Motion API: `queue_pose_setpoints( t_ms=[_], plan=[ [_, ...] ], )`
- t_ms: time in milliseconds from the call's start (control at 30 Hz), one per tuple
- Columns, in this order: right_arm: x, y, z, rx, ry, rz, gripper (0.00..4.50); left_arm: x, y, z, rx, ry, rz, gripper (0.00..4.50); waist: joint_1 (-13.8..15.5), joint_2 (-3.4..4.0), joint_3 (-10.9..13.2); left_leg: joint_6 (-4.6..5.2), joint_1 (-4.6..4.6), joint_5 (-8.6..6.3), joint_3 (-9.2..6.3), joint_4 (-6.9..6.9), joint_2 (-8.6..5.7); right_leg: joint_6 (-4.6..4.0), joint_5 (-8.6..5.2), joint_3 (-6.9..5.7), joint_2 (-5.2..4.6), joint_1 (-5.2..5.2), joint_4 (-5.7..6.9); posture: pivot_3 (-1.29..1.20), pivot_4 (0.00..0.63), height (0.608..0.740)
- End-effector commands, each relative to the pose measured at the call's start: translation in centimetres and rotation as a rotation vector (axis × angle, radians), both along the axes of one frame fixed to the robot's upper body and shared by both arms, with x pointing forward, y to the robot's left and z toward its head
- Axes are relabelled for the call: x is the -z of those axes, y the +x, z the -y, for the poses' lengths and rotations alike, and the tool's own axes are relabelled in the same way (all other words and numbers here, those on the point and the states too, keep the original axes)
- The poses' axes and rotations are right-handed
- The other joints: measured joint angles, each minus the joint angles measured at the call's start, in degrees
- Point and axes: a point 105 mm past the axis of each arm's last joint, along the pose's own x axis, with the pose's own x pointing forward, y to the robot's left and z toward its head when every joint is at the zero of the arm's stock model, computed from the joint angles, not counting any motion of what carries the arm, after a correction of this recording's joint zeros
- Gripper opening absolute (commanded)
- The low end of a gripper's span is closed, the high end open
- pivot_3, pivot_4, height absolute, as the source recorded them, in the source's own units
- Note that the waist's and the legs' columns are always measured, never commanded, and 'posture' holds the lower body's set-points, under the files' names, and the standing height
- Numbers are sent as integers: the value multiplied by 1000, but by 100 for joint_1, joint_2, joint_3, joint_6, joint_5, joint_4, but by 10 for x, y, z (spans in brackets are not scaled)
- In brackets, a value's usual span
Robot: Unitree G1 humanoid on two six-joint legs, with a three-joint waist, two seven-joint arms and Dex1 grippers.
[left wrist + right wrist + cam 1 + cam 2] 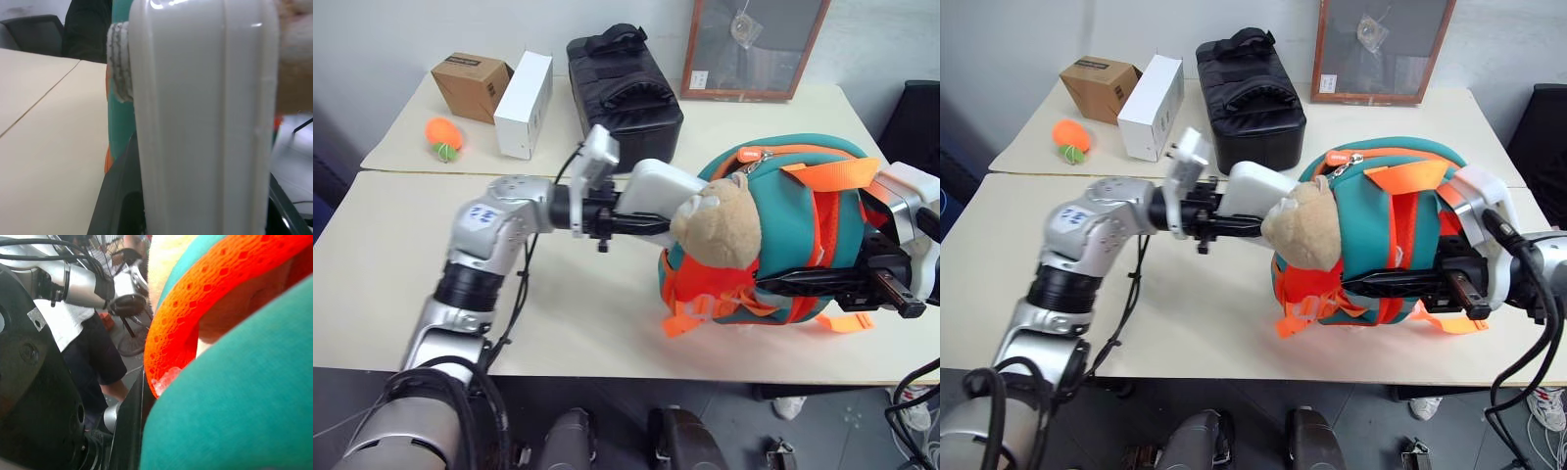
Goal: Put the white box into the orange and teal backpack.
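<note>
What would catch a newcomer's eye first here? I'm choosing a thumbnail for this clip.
The bright orange and teal backpack with its tan teddy bear stands out most, held up over the near table's right side by the right gripper. Next, the left gripper holds the white box level against the backpack's left side, behind the bear. At the back sit a black padded bag, a white carton and a brown box.

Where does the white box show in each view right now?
Left eye: white box at centre, beside the teddy bear.
Right eye: centre, same bear alongside.
Left wrist: upright slab.
Right wrist: not seen.
Shared landmark: the bear.
</note>
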Motion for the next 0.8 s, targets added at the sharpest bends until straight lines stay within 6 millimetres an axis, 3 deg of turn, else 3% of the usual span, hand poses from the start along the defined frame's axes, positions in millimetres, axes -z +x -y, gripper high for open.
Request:
queue_pose_setpoints(
  t_ms=[33,200,300,500,633,733,800],
  plan=[
    [-5,-6,-8,-31,10,51,9,-5,2,35,-8,-21,62,1315,3,0,0,2,-4,0,0,1,0,1,1,0,0,-1,-1,0,150,740],
    [-4,-3,-11,-13,22,55,9,10,13,62,-98,-13,10,1315,-9,0,0,4,-4,1,-1,3,1,3,1,1,1,-2,0,0,150,740],
    [-1,2,-11,13,22,55,0,8,11,50,-105,-30,-17,2214,-27,1,0,2,-1,4,-1,1,4,3,2,1,3,-2,4,0,150,740],
    [8,2,-13,18,18,42,0,-7,-12,-13,-113,-47,29,3929,-135,2,-1,-16,8,15,-6,-15,10,-2,-1,-1,6,-3,16,0,150,740],
    [13,5,-17,30,13,40,0,-23,-36,-59,-93,-58,40,3929,-172,2,-1,-19,9,16,-8,-13,10,-3,-2,-2,6,-3,22,0,150,740],
    [16,8,-18,39,6,41,0,-41,-49,-81,-87,-73,39,3929,-136,2,-1,-20,9,19,-11,-8,7,-4,-2,-5,3,-1,21,0,150,740],
    [18,9,-19,38,4,41,0,-56,-57,-84,-77,-110,37,3929,-117,2,-1,-16,7,18,-16,-6,2,-3,-2,-7,-2,2,20,0,150,740]
  ],
)
